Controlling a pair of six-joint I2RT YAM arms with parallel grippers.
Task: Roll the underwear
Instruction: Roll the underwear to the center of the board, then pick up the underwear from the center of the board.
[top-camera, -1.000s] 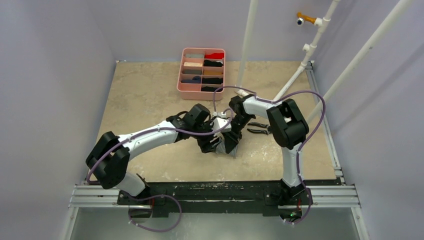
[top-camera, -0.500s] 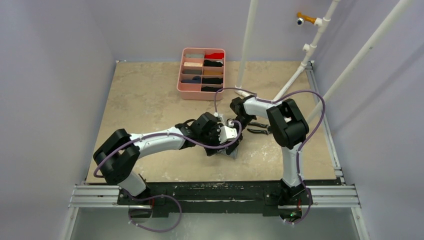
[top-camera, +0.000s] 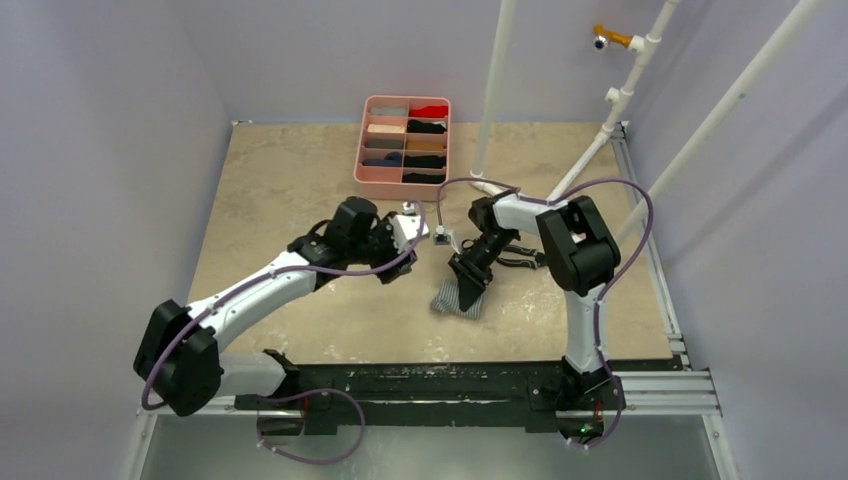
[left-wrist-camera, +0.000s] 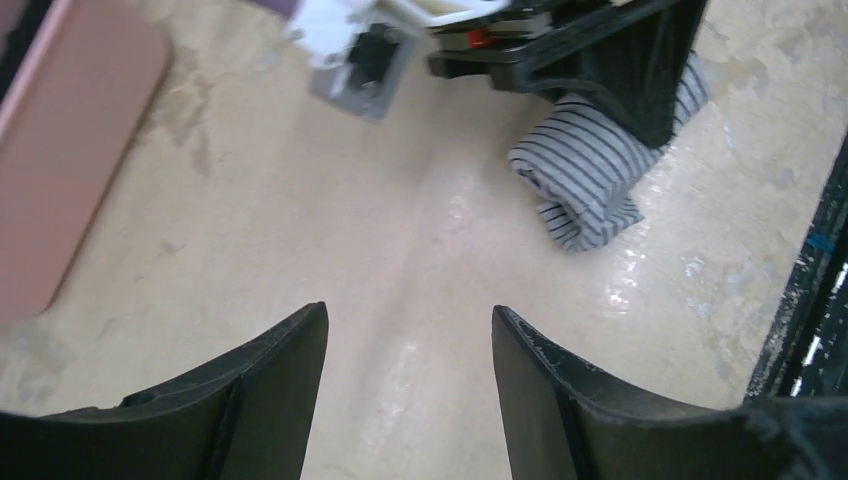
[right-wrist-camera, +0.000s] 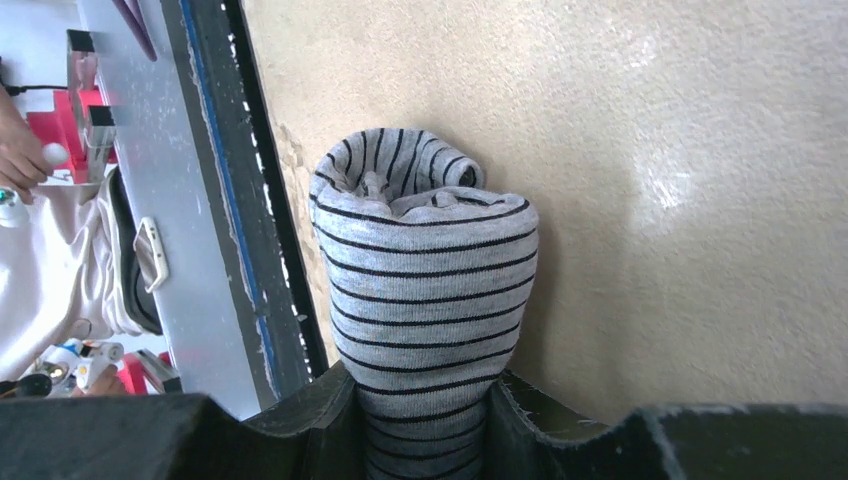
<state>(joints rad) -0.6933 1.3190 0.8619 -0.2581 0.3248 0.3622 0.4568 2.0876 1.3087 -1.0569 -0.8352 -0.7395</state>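
The underwear (right-wrist-camera: 430, 290), grey with fine dark stripes, is formed into a compact roll. It rests on the table (top-camera: 280, 180) right of centre, close to the near edge.

The right gripper (right-wrist-camera: 422, 385) is clenched on this roll. In the right wrist view one finger presses against each side of the cloth, and the roll bulges slightly beyond them. Most of the roll projects past the fingertips, with its spiral end pointing away from the wrist. In the top view the same gripper (top-camera: 468, 285) slants down from the far side, and the roll (top-camera: 458, 298) extends from its tips toward the left.

The left gripper (left-wrist-camera: 407, 315) is released: its fingers stand well apart with nothing between them, over bare table. It sits to the left of the roll and clear of it. In the left wrist view the roll (left-wrist-camera: 590, 165) appears ahead and to the right, partly under the right gripper.

A pink tray (top-camera: 362, 170) divided into compartments stands at the far side of the table, well apart from the roll. Folded cloth items fill its compartments.
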